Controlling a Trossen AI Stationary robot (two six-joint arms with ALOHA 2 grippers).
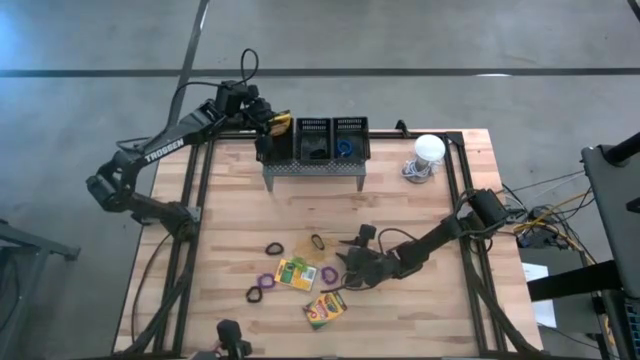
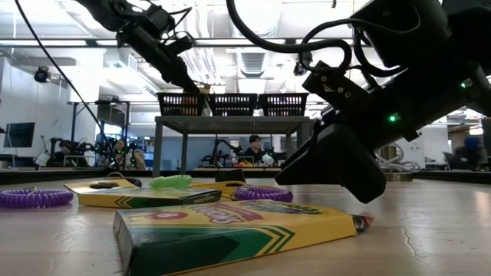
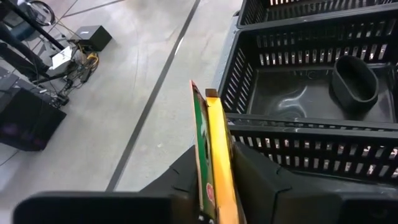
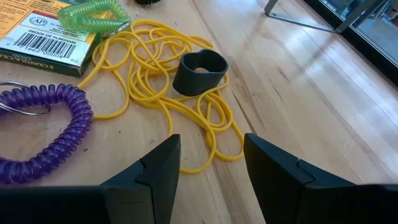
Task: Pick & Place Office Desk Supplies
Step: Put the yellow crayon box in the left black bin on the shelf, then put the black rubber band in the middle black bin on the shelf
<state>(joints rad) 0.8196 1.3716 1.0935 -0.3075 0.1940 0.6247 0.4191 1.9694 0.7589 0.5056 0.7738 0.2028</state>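
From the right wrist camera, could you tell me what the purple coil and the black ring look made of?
Purple coil: likely glossy, springy plastic, judging by its shiny spiral turns. Black ring: probably matte rubber or foam; dull surface, slightly dented shape.

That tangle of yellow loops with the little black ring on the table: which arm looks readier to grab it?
The right. Its gripper hangs open just over the yellow loops and black ring. The left gripper is up at the mesh bins, clamped on a crayon box.
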